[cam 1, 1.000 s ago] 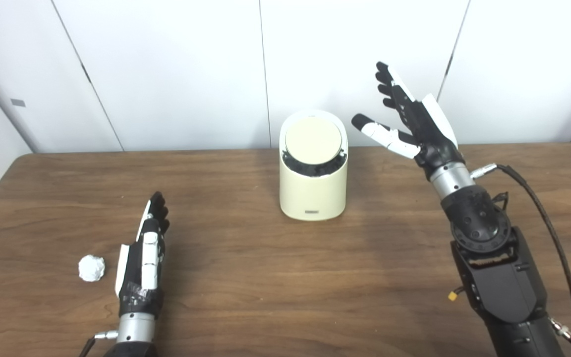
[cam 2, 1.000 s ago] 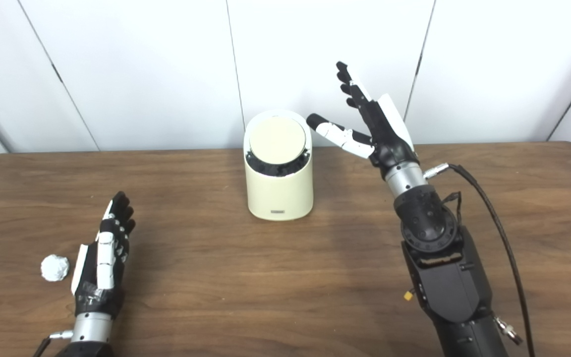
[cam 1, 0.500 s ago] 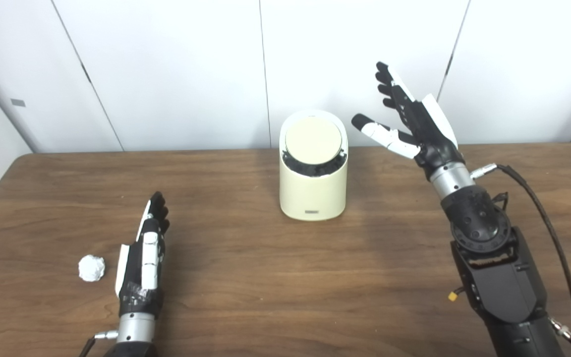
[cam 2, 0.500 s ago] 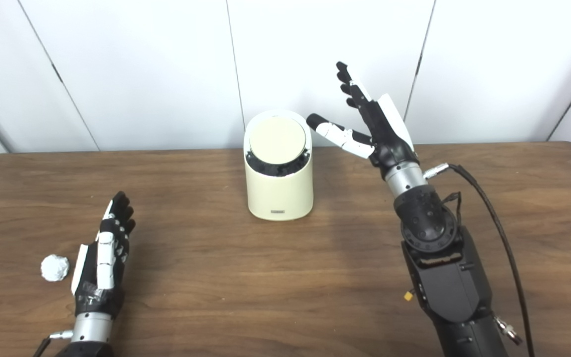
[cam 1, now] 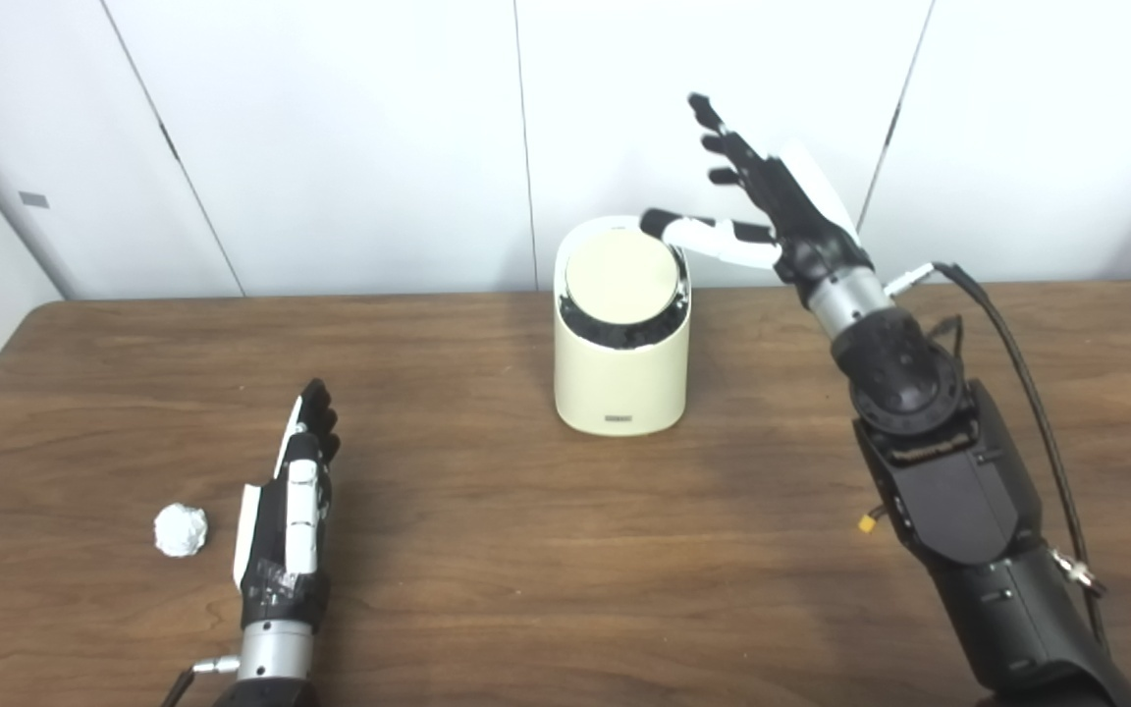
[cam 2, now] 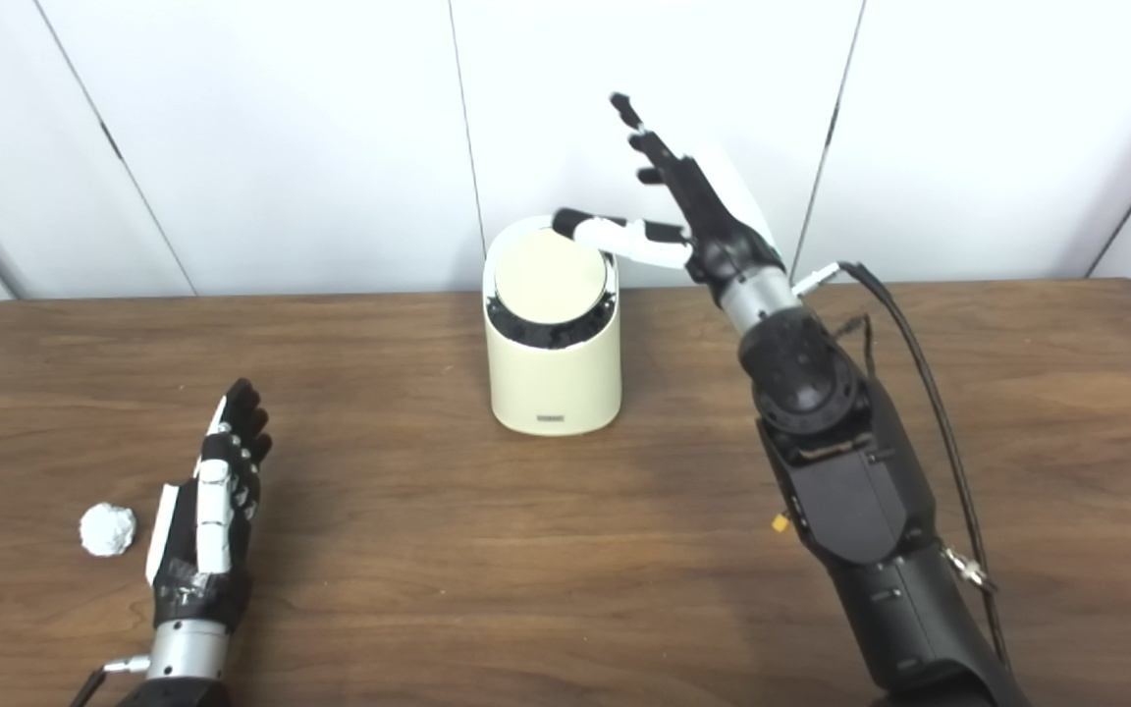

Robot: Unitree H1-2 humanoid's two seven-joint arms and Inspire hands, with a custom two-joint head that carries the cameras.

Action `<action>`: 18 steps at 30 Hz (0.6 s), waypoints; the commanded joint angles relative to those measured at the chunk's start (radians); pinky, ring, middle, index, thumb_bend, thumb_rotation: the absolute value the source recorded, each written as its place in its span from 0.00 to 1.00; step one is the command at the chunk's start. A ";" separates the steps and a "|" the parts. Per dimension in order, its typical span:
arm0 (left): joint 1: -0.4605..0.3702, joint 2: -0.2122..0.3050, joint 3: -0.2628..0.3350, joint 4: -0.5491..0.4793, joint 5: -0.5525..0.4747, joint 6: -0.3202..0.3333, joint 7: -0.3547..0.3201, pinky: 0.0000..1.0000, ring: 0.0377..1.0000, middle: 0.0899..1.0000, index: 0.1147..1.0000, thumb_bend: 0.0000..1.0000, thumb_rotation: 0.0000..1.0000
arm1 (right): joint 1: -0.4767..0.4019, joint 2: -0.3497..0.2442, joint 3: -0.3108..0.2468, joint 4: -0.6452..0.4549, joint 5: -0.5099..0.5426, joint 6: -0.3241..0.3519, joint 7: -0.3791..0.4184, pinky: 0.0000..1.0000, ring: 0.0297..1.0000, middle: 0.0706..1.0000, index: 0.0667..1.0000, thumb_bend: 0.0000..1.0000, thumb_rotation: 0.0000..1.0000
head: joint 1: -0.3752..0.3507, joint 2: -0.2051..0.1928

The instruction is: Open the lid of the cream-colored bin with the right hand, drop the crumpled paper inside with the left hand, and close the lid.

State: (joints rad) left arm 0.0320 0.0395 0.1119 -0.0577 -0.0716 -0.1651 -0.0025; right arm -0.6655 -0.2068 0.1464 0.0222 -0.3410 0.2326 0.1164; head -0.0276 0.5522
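The cream-colored bin (cam 1: 621, 378) stands upright at the table's middle back, its round tilted lid (cam 1: 619, 276) down. My right hand (cam 1: 772, 211) is raised just right of the bin's top, open with fingers spread; its thumb tip reaches the lid's upper right rim. The crumpled paper (cam 1: 180, 530), a small white ball, lies on the table at the near left. Beside it to the right my left hand (cam 1: 293, 496) is held upright on its edge, open with fingers straight, holding nothing, a short gap away from the paper.
The brown wooden table (cam 1: 487, 550) spans the lower part of the view. White wall panels (cam 1: 350, 137) stand close behind its far edge. A black cable (cam 1: 1017, 344) trails from my right wrist along the forearm.
My right hand has moved left and up toward the bin, so its thumb now reaches the lid's rim. The left hand, the paper and the bin have stayed put.
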 commanded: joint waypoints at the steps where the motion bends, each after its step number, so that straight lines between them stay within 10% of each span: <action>1: 0.025 -0.027 -0.019 0.037 0.012 -0.011 0.010 1.00 1.00 1.00 1.00 0.52 1.00 | -0.058 -0.010 -0.008 -0.016 0.001 -0.009 0.002 0.85 0.93 0.96 0.97 0.68 0.59 | -0.001 0.004; 18: 0.025 -0.029 -0.018 0.035 0.013 -0.015 0.001 1.00 1.00 1.00 1.00 0.52 1.00 | -0.070 -0.011 -0.004 0.002 0.005 -0.024 0.013 0.86 0.93 0.95 0.97 0.69 0.60 | 0.007 0.008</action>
State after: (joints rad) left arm 0.0292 0.0302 0.1098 -0.0555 -0.0531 -0.1674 -0.0030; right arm -0.6743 -0.2099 0.1479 0.0408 -0.3330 0.2322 0.1351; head -0.0199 0.5599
